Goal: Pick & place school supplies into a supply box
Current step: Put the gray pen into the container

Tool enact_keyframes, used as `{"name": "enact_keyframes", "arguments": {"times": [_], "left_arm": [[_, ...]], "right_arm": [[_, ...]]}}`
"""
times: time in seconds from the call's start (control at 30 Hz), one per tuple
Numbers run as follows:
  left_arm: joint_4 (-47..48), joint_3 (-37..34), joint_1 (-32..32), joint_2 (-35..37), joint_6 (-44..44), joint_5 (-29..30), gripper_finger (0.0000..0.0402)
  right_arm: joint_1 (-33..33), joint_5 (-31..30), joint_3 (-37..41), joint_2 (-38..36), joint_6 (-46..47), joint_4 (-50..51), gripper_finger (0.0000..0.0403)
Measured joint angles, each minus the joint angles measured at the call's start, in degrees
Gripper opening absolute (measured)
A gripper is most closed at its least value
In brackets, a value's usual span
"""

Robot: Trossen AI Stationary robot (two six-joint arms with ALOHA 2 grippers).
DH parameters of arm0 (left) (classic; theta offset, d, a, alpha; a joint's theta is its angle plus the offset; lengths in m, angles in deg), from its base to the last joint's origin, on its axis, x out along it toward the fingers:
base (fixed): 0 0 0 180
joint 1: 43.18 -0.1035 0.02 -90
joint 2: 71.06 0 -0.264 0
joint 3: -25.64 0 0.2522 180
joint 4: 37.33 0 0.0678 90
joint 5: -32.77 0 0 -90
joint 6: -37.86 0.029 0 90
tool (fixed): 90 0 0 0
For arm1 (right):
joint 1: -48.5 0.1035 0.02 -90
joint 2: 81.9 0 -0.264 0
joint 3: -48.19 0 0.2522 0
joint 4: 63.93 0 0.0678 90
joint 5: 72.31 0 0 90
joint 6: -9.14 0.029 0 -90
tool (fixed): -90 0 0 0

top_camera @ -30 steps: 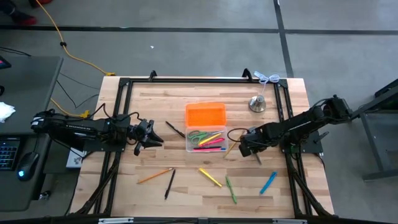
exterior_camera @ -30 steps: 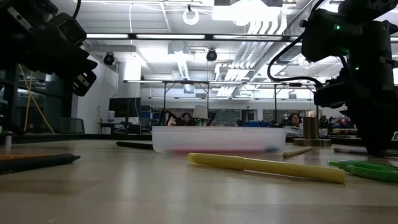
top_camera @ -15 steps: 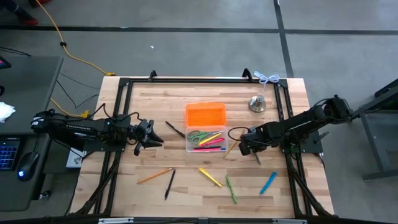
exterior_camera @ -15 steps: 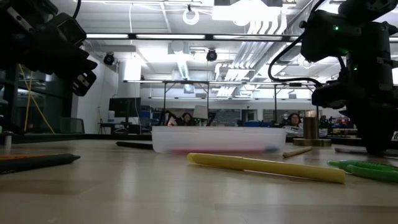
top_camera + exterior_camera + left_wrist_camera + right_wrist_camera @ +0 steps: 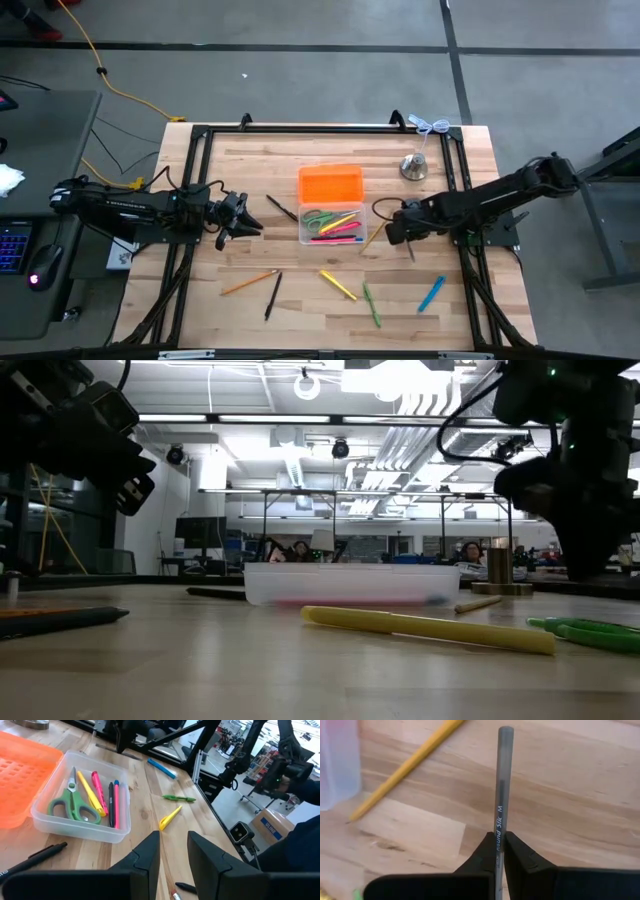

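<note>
My right pincer (image 5: 498,851) is pinched tight on a thin grey pen (image 5: 499,785), and the pen sticks out straight past my fingertips. In the high view my right pincer (image 5: 397,228) is over the desk (image 5: 470,300), just beside the supply box (image 5: 331,225). The box is open, with its orange lid (image 5: 331,184) folded back. Green scissors (image 5: 70,805) and some pink and yellow pens already lie in it.

What could go wrong? The pen is skinny, and I hold it only near its middle — it could twist or slip out if I move too fast. One end could also bump the clear wall of the box and push the box away. A yellow pencil (image 5: 405,767) lies between me and the box, so I could knock that too if I go low.

There is open room above the box, so I think coming in from the top is best. The silver bell (image 5: 413,166) stands near the far edge, well away from my path.

My left pincer (image 5: 243,218) waits on the other side of the box, partly open and holding nothing. More supplies lie on the near part of the desk — a yellow marker (image 5: 338,285), a green pen (image 5: 371,305) and a blue pen (image 5: 431,294).
</note>
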Motion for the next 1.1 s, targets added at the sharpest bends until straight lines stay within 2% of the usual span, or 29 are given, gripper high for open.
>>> {"name": "enact_keyframes", "arguments": {"times": [0.3,0.47,0.8,0.97,1.1], "left_arm": [[0.1,0.0,0.0,0.0,0.0,0.0,0.0129],[1.8,0.0,0.0,0.0,0.0,0.0,0.0129],[2.1,0.0,0.0,0.0,0.0,0.0,0.0129],[2.1,0.0,0.0,0.0,0.0,-0.4,0.0129],[2.1,0.0,0.0,0.0,0.0,-0.4,0.0129]], "right_arm": [[0.0,0.5,-0.1,-8.0,0.0,-2.8,0.0000],[0.0,-2.4,-0.1,-14.4,-1.0,-8.3,0.0000],[0.0,-9.8,-0.2,-25.2,-8.7,-25.7,0.0000],[0.0,-9.7,-0.2,-27.5,-15.1,-36.0,0.0000],[0.0,-6.8,-0.3,-27.6,-20.0,-43.5,0.0000]]}}
